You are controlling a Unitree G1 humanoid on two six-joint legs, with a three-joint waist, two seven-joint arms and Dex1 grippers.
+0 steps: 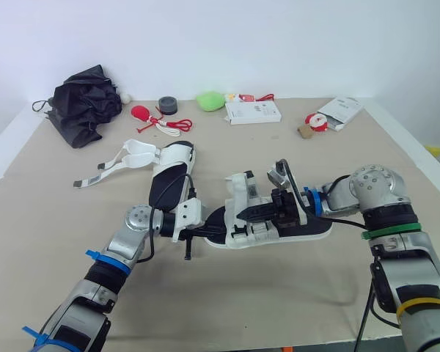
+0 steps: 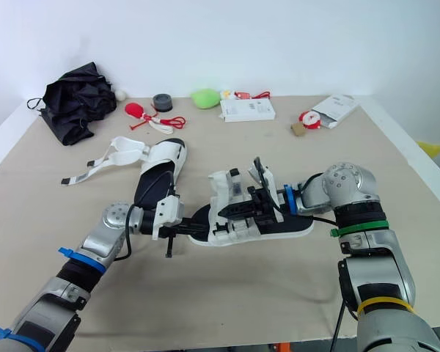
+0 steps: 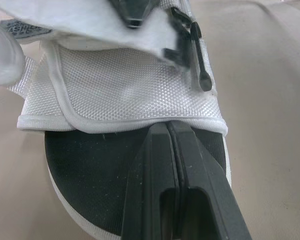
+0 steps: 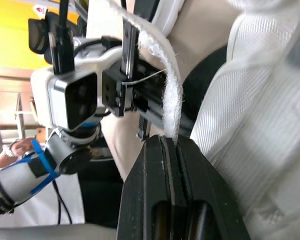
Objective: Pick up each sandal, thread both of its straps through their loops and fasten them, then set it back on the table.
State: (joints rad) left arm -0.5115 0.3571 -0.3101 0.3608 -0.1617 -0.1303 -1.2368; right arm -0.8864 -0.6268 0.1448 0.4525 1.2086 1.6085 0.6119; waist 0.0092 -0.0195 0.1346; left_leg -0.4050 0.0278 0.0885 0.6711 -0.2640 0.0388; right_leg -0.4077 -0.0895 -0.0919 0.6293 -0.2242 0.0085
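A: Where is the sandal [image 1: 308,229]?

B: It lies sole-down in the middle of the surface [image 1: 279,293], between the two arms, with one at each end. The right pincer [image 4: 170,142] reaches over the footbed and is pinched tight on the fuzzy edge of a white strap [image 4: 172,110], which stands up between its fingers.

A: And the left pincer [image 3: 168,127]?

B: It's closed, with the fingers pressed together and the tips right at the hem of the white mesh upper [image 3: 125,85], over the black footbed. I can't tell whether any fabric is caught between them.

A: Is anything hard to make out?

B: The right pincer covers the sandal's middle, so the loops can't be picked out. A small label [image 3: 25,27] on the upper runs off the edge, and its print is too cut off to read.

A: What's farther out?

B: A second sandal [image 1: 172,172] lies just behind the left arm, its straps [image 1: 125,158] trailing loose. Along the far side are a black bundle of cloth [image 1: 84,103], a green lump [image 1: 210,100] and a white box [image 1: 253,111] — its lettering is too small to read.
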